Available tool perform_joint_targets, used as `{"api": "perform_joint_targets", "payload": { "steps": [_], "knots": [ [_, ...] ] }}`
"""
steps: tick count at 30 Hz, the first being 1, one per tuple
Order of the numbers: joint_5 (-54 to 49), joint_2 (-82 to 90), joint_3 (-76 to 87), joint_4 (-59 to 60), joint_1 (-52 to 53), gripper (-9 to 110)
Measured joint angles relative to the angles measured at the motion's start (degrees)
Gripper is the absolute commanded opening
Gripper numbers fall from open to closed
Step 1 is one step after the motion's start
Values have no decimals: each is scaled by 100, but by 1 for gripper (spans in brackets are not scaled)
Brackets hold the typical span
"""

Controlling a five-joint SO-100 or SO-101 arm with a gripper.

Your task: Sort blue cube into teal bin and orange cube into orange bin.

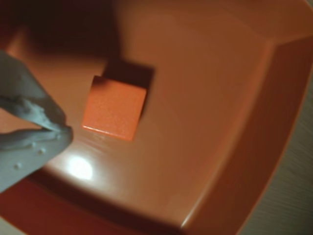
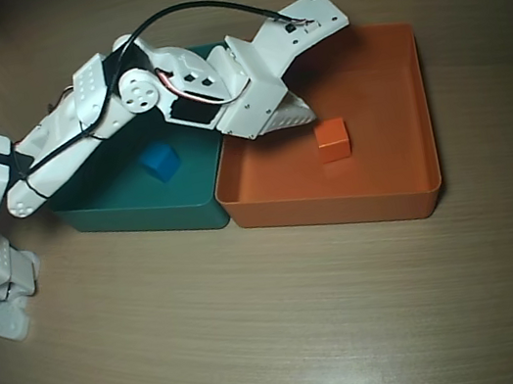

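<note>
We see the small matte orange cube (image 2: 332, 139) resting free on the floor of the square orange plastic bin (image 2: 406, 195), just right of our white gripper (image 1: 56, 132) in the wrist view. The fingertips meet, clenched on nothing. The small blue cube (image 2: 160, 162) sits in the dark teal plastic bin (image 2: 142, 217), so we judge only withdrawal remains.

Glossy plastic orange bin (image 1: 230, 112); matte orange cube (image 1: 115, 107); wood-grain table (image 2: 290, 325).
</note>
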Motion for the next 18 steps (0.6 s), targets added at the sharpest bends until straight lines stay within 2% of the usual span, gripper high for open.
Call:
{"api": "perform_joint_targets", "payload": {
  "steps": [8, 18],
  "knots": [
    [0, 1292, 519, 0, 431, -4],
    [0, 4421, 3946, 0, 1529, -4]
  ]
}}
